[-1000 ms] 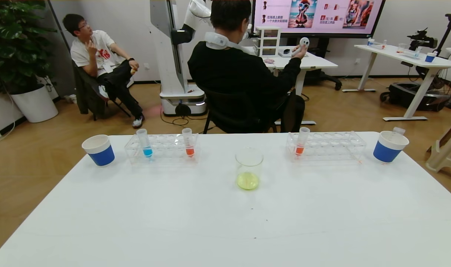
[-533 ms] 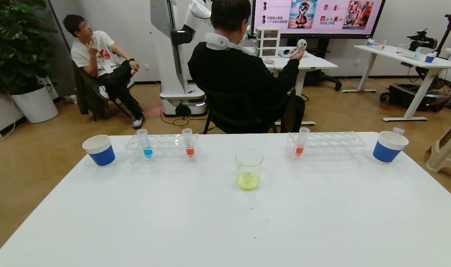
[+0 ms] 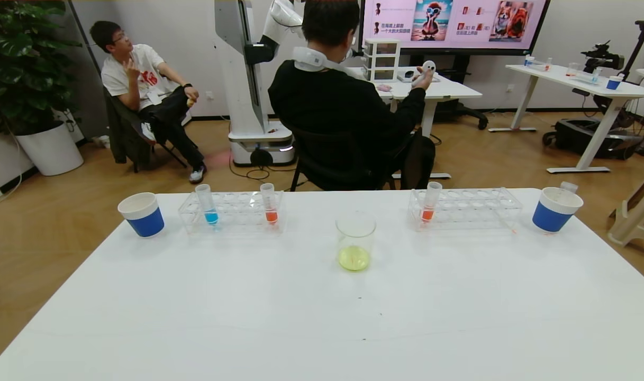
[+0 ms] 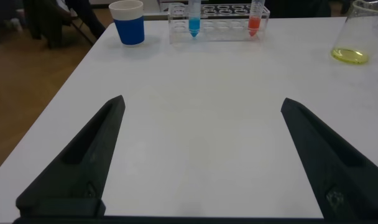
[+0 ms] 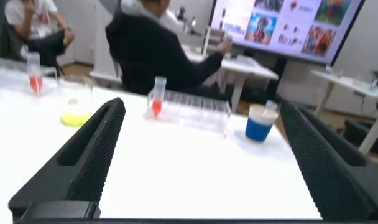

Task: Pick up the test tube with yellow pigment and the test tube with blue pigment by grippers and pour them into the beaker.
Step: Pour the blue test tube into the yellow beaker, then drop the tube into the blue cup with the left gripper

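Observation:
The beaker stands mid-table with yellow liquid in its bottom. The test tube with blue pigment stands upright at the left end of the left clear rack. No tube with yellow liquid shows. An empty clear tube sticks out of the right blue cup. Neither gripper shows in the head view. My left gripper is open and empty over bare table, well short of the blue tube and the beaker. My right gripper is open and empty, facing the right rack.
Orange-red tubes stand in the left rack and the right rack. A second blue cup sits at the far left. People, another robot and tables are behind the table's far edge.
Nothing on the table has moved. Only the seated person in the background has lowered a hand slightly.

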You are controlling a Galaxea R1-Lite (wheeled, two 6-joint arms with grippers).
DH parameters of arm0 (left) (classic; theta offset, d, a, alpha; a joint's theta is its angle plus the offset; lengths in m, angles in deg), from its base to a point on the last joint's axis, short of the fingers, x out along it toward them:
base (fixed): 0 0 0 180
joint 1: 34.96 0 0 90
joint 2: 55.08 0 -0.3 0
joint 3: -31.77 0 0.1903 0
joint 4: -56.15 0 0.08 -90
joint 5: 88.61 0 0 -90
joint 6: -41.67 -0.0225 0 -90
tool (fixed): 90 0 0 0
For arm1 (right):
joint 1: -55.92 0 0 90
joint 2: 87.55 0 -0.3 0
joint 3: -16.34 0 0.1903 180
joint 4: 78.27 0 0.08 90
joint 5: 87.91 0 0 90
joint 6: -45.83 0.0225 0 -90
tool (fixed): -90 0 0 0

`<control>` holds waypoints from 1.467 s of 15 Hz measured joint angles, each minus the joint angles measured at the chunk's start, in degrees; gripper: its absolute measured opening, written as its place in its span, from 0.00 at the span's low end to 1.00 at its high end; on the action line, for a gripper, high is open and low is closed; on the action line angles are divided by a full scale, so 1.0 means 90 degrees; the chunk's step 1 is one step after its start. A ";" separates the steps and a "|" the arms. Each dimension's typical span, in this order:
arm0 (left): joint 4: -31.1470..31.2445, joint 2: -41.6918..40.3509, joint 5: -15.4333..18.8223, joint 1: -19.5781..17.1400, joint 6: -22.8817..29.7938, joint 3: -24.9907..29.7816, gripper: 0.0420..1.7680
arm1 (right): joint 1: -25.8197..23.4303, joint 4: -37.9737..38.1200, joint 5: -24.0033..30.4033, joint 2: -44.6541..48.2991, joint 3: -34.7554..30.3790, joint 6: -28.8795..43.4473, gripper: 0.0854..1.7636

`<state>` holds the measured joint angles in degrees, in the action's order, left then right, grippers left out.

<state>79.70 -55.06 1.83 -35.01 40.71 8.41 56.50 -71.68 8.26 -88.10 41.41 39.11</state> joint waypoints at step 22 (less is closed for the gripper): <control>-0.0274 0.1191 0.0260 0.0066 -0.0221 -0.1224 0.99 | 0.0012 0.1903 -0.0600 0.0066 -0.0190 0.0554 0.98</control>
<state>77.24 -44.34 4.17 -34.41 38.72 -2.61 56.61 -54.55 2.86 -87.50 39.70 44.10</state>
